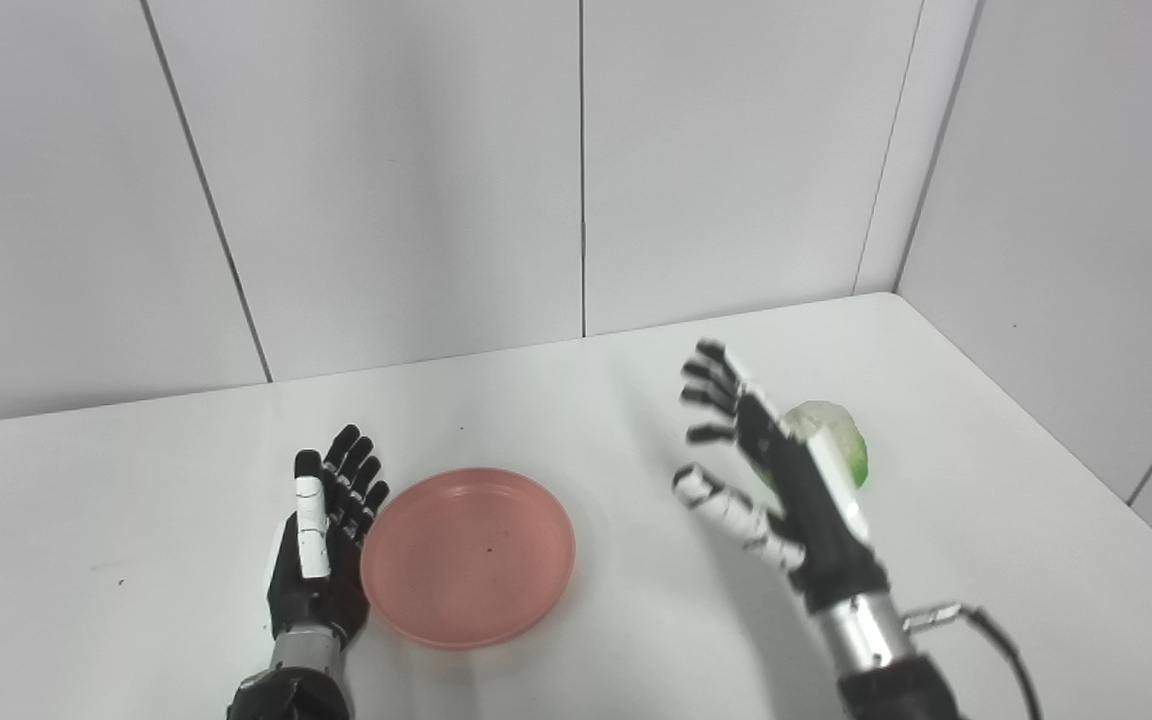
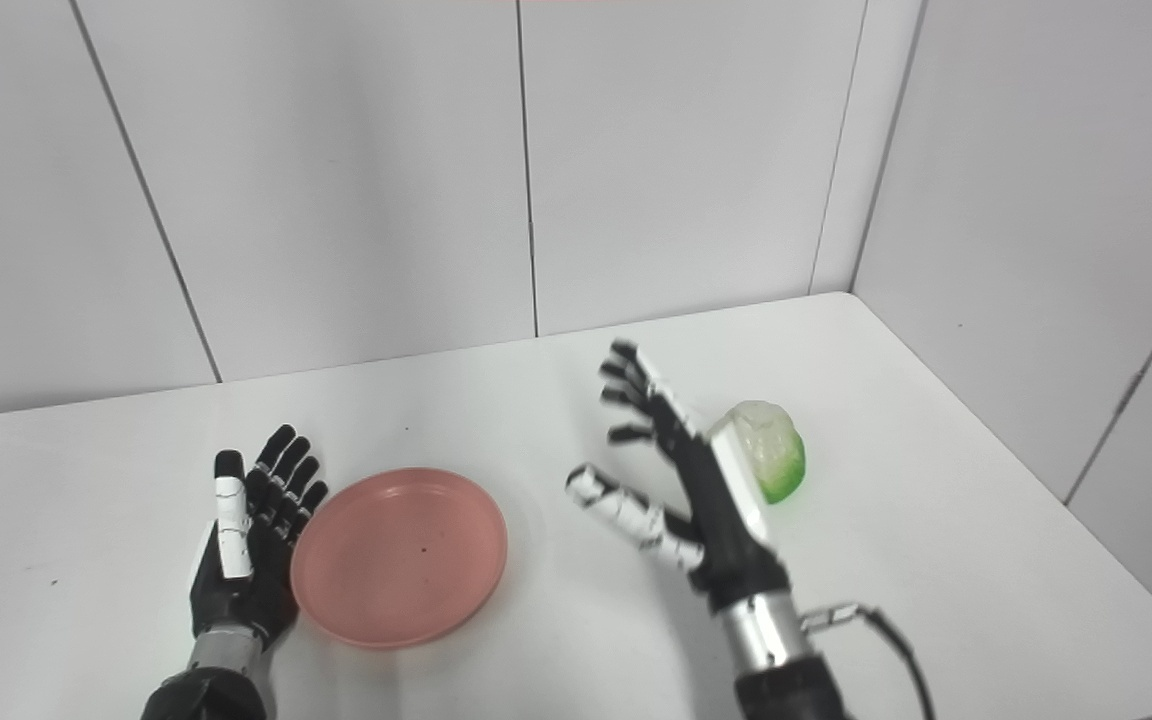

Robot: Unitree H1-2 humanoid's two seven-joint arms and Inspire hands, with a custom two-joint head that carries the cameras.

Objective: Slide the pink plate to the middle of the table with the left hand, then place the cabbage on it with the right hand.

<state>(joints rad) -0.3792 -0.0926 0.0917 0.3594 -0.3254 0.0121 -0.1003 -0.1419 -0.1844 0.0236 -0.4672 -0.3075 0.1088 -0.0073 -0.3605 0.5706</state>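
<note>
The pink plate (image 1: 468,556) lies flat on the white table, a little left of its middle. My left hand (image 1: 321,535) stands open on edge right against the plate's left rim, fingers pointing away from me. My right hand (image 1: 771,480) hovers open above the table, fingers spread, palm facing left. The cabbage (image 2: 774,450), pale white with a green side, rests on the table just behind and to the right of that hand, partly hidden by it in the left eye view. Neither hand holds anything.
The white table (image 1: 576,400) ends at grey wall panels behind and at the right. Its right edge (image 2: 1036,470) runs close past the cabbage. A cable (image 1: 1006,640) hangs off my right wrist.
</note>
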